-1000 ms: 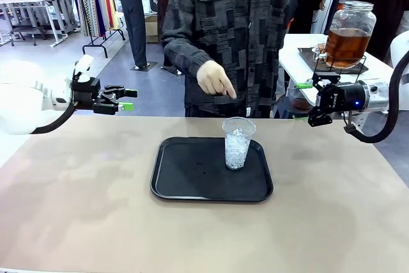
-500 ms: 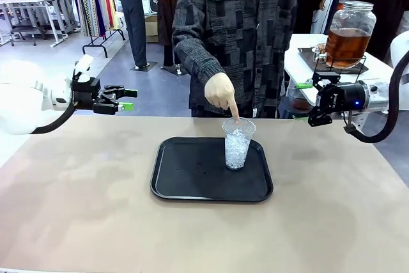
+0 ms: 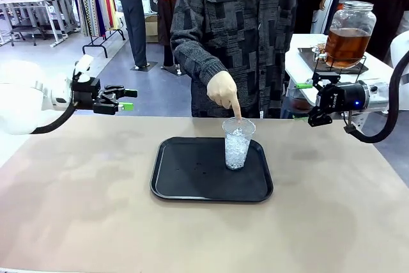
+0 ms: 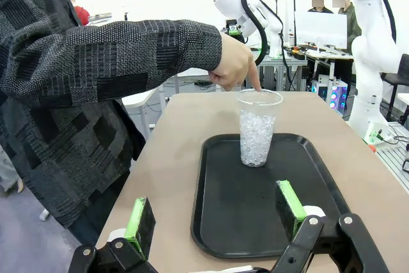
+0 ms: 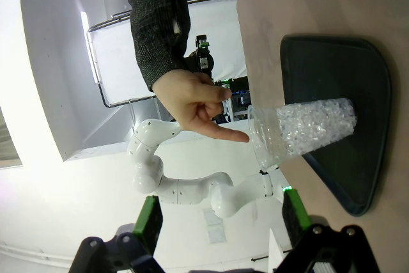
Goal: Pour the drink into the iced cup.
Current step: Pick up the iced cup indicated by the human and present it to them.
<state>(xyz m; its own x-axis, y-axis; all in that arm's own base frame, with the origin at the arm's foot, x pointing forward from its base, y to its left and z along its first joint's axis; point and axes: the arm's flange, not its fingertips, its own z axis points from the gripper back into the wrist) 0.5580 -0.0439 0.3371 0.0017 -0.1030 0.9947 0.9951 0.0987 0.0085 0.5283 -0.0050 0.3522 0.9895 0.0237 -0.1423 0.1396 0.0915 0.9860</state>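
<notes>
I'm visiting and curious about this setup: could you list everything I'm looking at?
Clear plastic cup of crushed ice: one, transparent, upright on the tray.
Black rectangular tray: one, black, mid-table.
Large glass dispenser jar of amber drink: one, clear, metal lid, white side table, far right.
Tan table: one, beige, under the tray.
Person's hand: one, index finger pointing down at the cup's rim.
Left end effector: one, black, green pads, open, far left.
Right end effector: one, same colours, open, far right.
</notes>
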